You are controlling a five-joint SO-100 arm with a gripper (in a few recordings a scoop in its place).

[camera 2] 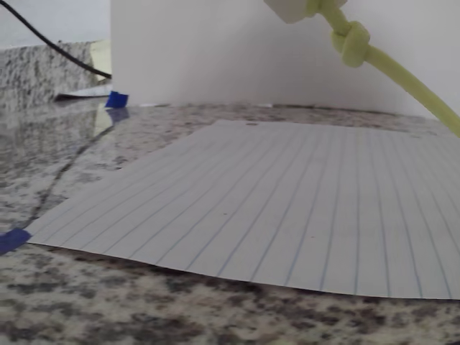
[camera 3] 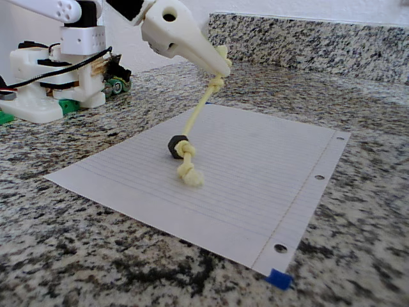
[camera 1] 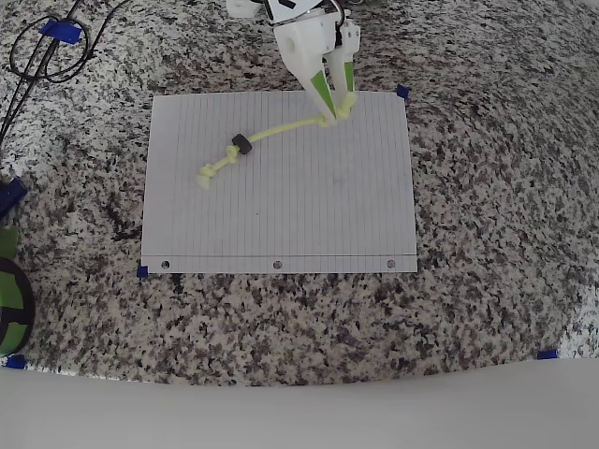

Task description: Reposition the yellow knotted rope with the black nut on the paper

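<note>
The yellow knotted rope (camera 1: 281, 130) runs slantwise over the upper half of the paper (camera 1: 281, 215). Its right end is lifted, pinched in my gripper (camera 1: 334, 116), which is shut on it just past the end knot. In the fixed view the rope (camera 3: 200, 114) hangs taut from the gripper (camera 3: 222, 66) down to the sheet (camera 3: 255, 173). The black nut (camera 1: 242, 144) sits on the rope near the lower left knots and rests on the paper; the fixed view shows the nut (camera 3: 175, 146) beside the knotted end (camera 3: 189, 173). In the wrist view the held knot (camera 2: 351, 43) is at the top right.
The paper lies on a speckled granite counter (camera 1: 487, 234), with blue tape bits (camera 1: 402, 92) at its corners. Black cables (camera 1: 42, 51) loop at the overhead view's top left. The arm's white base (camera 3: 51, 77) stands behind the sheet's far left in the fixed view.
</note>
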